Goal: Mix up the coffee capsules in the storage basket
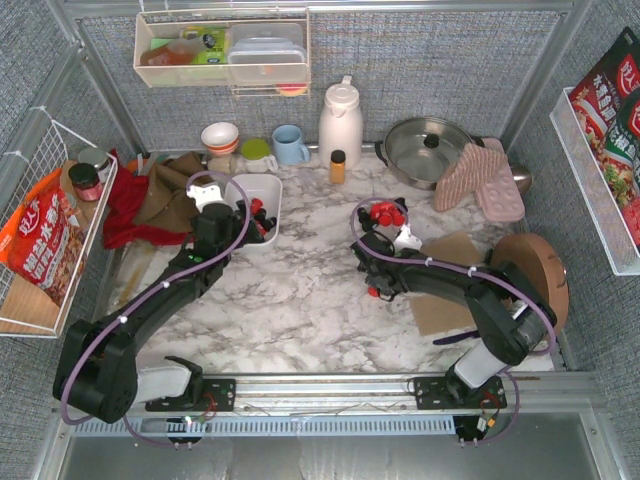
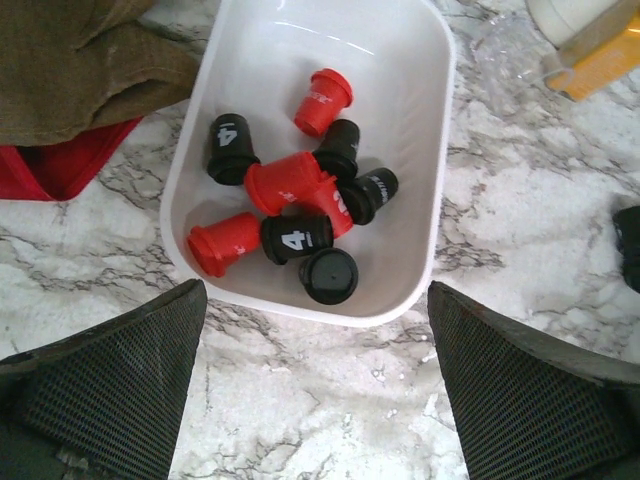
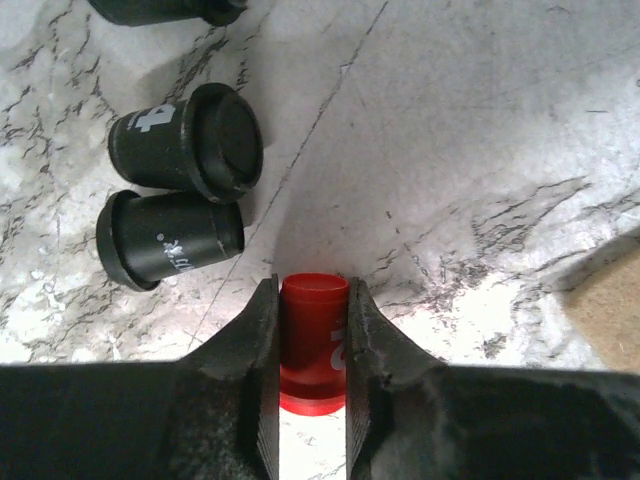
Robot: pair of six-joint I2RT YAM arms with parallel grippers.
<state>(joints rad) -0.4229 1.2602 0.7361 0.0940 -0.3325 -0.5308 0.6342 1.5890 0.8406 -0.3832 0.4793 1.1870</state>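
The white storage basket [image 1: 262,188] stands left of centre and holds several red and black coffee capsules [image 2: 300,190] lying jumbled together. My left gripper [image 1: 237,239] is open and empty, its jaws wide apart at the basket's near end [image 2: 316,287]. My right gripper [image 1: 373,290] is shut on a red capsule [image 3: 313,330], low over the marble [image 3: 311,284]. Two black capsules [image 3: 185,150] lie on their sides just ahead and to the left of it, with a third at the top edge. A cluster of red capsules [image 1: 388,212] stands beyond the right wrist.
Brown and red cloths [image 1: 160,195] lie left of the basket. An amber bottle [image 1: 338,166], white jug [image 1: 340,122], cups [image 1: 290,145], steel pot [image 1: 428,150] and pink mitts [image 1: 480,180] line the back. A cardboard mat [image 1: 450,280] and a round wooden piece [image 1: 535,270] lie right.
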